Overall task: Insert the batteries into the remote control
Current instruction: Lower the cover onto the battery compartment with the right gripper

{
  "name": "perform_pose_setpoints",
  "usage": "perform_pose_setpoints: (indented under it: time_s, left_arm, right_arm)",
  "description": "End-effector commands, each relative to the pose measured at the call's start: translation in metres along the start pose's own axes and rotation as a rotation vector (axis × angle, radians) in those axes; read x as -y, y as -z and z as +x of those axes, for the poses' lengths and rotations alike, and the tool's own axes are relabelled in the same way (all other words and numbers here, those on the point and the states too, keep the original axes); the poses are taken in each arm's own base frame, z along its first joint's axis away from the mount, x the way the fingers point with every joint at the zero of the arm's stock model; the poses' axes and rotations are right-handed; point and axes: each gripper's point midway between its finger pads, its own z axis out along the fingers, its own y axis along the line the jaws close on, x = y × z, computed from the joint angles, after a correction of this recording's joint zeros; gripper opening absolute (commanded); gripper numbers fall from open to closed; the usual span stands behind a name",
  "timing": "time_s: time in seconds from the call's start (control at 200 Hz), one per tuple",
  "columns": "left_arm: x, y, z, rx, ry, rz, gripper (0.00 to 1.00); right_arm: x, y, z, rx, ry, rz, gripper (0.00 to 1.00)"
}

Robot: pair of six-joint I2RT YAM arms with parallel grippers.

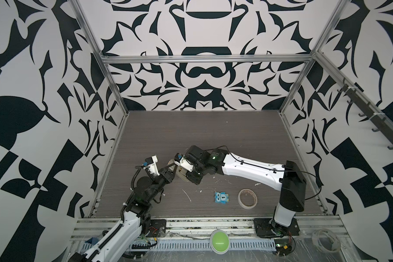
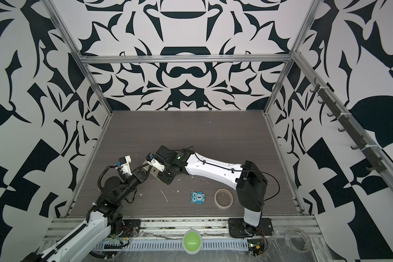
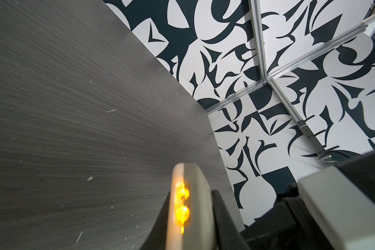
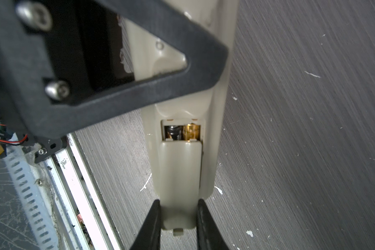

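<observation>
My right tool point(image 4: 178, 204) pinches the cover point(image 4: 180, 168) by its two long edges, jaws drawn in to the cover's width, close to the end with the small tab. The cover lies on the back of the remote point(image 4: 217, 121) and hides most of the bay. A gap at its far end shows the batteries point(image 4: 182, 132), one dark and one gold, side by side inside. My left tool point(image 3: 191, 216) is clamped tight across the remote's other end, where two amber lights glow, and as best I can judge it holds the remote up off the table point(image 4: 290, 129). Both batteries look loaded. What is left, by my reading, is to slide the cover home until it latches, then set the remote down. An owl tile point(image 1: 222, 197) and a tape roll point(image 1: 247, 197) lie well apart from the work, toward the table's front edge.
</observation>
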Motion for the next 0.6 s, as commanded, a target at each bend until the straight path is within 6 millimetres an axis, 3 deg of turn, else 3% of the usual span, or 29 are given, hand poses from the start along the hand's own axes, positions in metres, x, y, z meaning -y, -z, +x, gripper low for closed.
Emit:
perform_pose_setpoints:
  time_s: [0.0, 0.595]
  left_arm:
    - [-0.0007, 0.0024, -0.0007, 0.015, -0.003, 0.012, 0.0]
    - [-0.0055, 0.003, 0.0025, 0.008, -0.002, 0.0, 0.0]
  right_arm:
    - [-0.0033, 0.0093, -0.0166, 0.051, -0.005, 0.001, 0.01]
    - [-0.0018, 0.0109, -0.0212, 0.068, 0.0, 0.018, 0.0]
